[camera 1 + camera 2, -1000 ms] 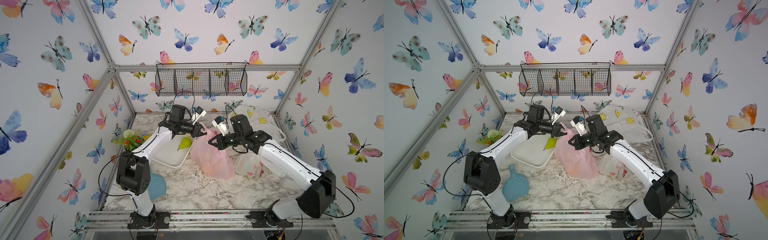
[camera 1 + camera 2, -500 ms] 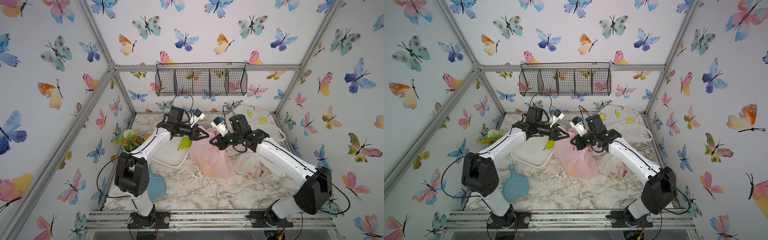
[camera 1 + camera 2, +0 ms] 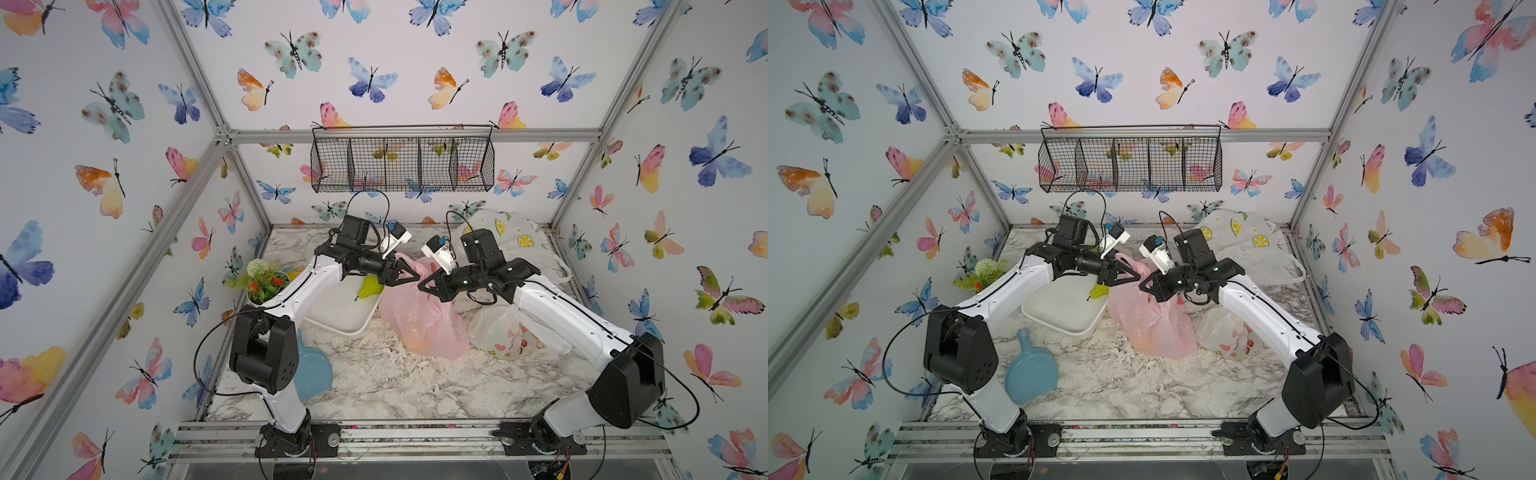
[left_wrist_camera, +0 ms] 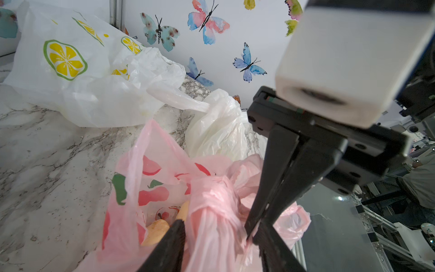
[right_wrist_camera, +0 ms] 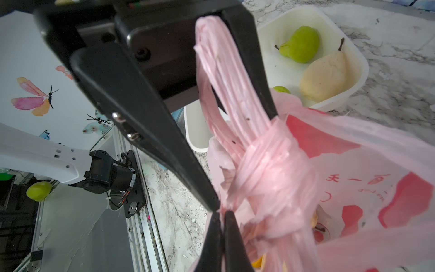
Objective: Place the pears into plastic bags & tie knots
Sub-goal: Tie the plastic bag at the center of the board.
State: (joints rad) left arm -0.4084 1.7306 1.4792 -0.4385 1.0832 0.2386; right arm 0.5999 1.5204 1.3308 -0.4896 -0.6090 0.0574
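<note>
Checking the pink fruit-print bag (image 3: pixel 419 320): is the knot in? (M.)

Looks so. The knot (image 5: pixel 270 164) is a tight twisted wad at the bag's neck. The bag's body is slumped on the table (image 3: pixel 374 382), between the white tray (image 3: pixel 340 322) and the bunny-print bag (image 3: pixel 511 336). An orange-yellow pear (image 4: pixel 155 232) shows through the plastic. (J.)

Hands? (M.)

Change noted: a second ago the left hand (image 4: pixel 220 223) was pinched shut on the bag's top. Now its fingers stand apart with the knot between them, and one handle strand lies slack against a finger. The right hand (image 5: pixel 221 213) has its fingers together, clamped on a fold of pink plastic just beside the knot. (J.)

Reading? (M.)

Judgement only: the tightening pull looks finished on the left side and the release is under way. This bag counts as tied if the wad holds once the right hand lets go too.

The task is not done. A green pear (image 5: pixel 301 44) and a cream-white pear (image 5: pixel 324 73) lie in the tray. The lemon-slice bag (image 3: pixel 513 237) sits limp at the back; whether it holds anything I cannot tell.

Risk: the slack strand could catch on the left finger as it backs off and loosen the knot. (J.)
</note>
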